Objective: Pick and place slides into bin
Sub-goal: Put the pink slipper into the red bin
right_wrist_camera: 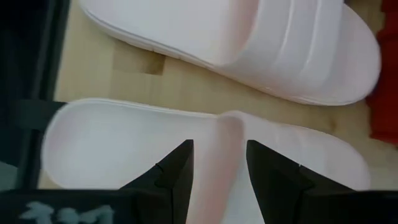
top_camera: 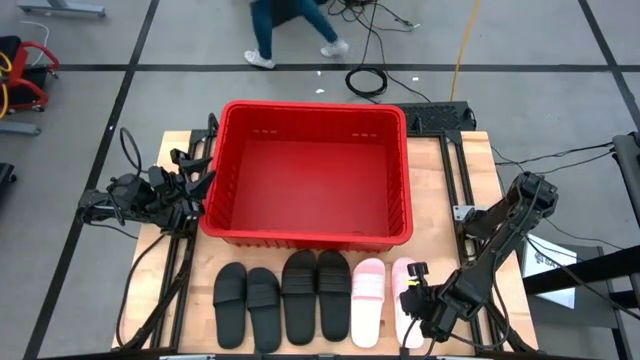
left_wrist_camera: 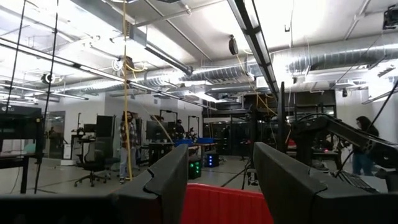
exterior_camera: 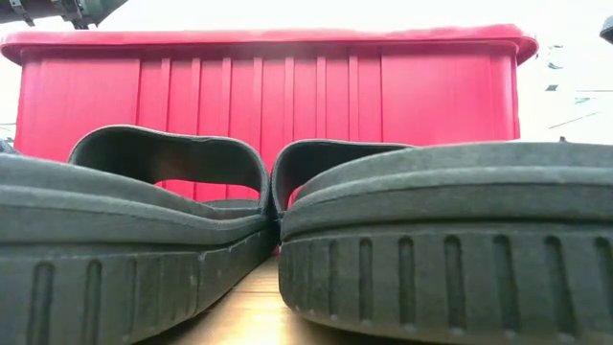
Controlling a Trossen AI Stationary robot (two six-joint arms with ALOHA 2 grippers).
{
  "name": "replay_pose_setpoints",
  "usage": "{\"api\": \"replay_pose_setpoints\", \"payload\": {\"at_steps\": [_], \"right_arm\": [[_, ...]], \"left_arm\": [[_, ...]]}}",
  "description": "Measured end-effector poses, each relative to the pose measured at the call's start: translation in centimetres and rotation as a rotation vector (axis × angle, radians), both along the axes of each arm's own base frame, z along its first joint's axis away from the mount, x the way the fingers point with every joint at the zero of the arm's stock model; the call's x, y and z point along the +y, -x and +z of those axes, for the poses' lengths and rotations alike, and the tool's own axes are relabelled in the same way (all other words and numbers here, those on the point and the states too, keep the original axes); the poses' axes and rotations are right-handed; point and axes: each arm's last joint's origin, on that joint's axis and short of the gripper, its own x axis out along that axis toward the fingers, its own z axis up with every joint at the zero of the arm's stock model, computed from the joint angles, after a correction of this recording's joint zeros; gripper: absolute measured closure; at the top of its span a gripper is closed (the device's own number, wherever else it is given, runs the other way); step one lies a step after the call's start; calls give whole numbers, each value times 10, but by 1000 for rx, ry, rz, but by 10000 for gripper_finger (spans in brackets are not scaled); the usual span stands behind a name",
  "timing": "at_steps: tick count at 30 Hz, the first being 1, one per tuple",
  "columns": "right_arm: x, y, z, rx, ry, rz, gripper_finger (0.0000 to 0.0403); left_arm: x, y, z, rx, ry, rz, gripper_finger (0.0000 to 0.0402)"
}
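Black slides (exterior_camera: 450, 230), long axes toward bin (top_camera: 310, 235)

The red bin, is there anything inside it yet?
Nothing shows inside the red bin: from above its floor is bare red plastic. All six slides lie outside in a row in front of it, four black slides and two pink slides. The right gripper is over the outer pink one.
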Motion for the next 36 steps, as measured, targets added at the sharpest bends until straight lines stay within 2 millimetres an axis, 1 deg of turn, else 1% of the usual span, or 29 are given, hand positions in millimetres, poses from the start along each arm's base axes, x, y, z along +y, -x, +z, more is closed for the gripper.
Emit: {"api": "replay_pose_setpoints", "payload": {"at_steps": [5, 13, 18, 24, 27, 29, 33, 36], "right_arm": [[-1, 1, -4, 30, 32, -5, 264], [-1, -10, 4, -27, -92, -54, 264], [-1, -13, 6, -50, -69, 41, 264], [5, -17, 9, -98, -120, 71, 264], [3, -18, 8, -44, -156, 124, 264], [2, -19, 8, -8, -175, 125, 264], [-1, -17, 14, -25, -101, 60, 264], [3, -11, 27, -27, -31, 65, 264]], "left_arm": [[0, 0, 0, 0, 0, 0, 213], [0, 0, 0, 1, 1, 0, 213], [0, 0, 0, 1, 2, 0, 213], [0, 0, 0, 0, 3, 0, 213], [0, 0, 0, 4, -6, 5, 213], [0, 0, 0, 5, -8, 6, 213], [0, 0, 0, 4, -6, 4, 213], [0, 0, 0, 5, -6, 5, 213]]}}
